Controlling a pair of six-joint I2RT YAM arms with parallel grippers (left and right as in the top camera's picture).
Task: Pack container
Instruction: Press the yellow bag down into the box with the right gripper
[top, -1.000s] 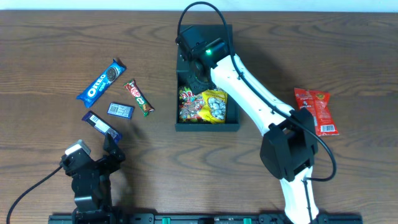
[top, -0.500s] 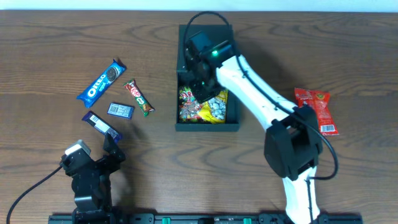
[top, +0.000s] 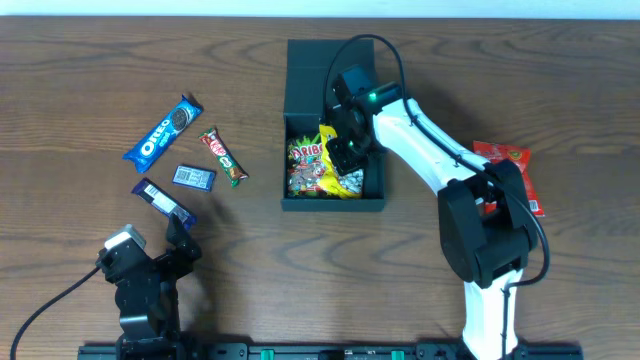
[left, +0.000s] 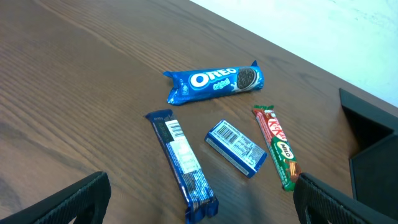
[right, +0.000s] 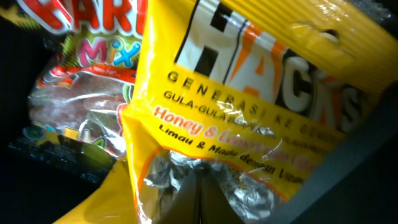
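Note:
The black container (top: 333, 204) stands open at the table's middle, its lid laid back behind it. Inside lie a Haribo bag (top: 304, 165) and a yellow Hacks bag (top: 345, 172). My right gripper (top: 342, 148) is down inside the container, shut and pressing on the Hacks bag (right: 249, 81), whose upper edge is raised. In the right wrist view the fingers (right: 199, 190) press on the bag's foil, with the Haribo bag (right: 81, 93) to the left. My left gripper (top: 165, 250) is open and empty near the front left edge, apart from the snacks (left: 202, 210).
An Oreo pack (top: 163, 130), a red-green KitKat bar (top: 223, 157), a small blue packet (top: 194, 177) and a dark blue bar (top: 163, 200) lie left of the container. A red packet (top: 510, 176) lies to its right, partly behind my right arm.
My right gripper moved from the container's back left toward its right side and front. It now presses on the Hacks bag, whose top edge has lifted. The left arm has not moved.

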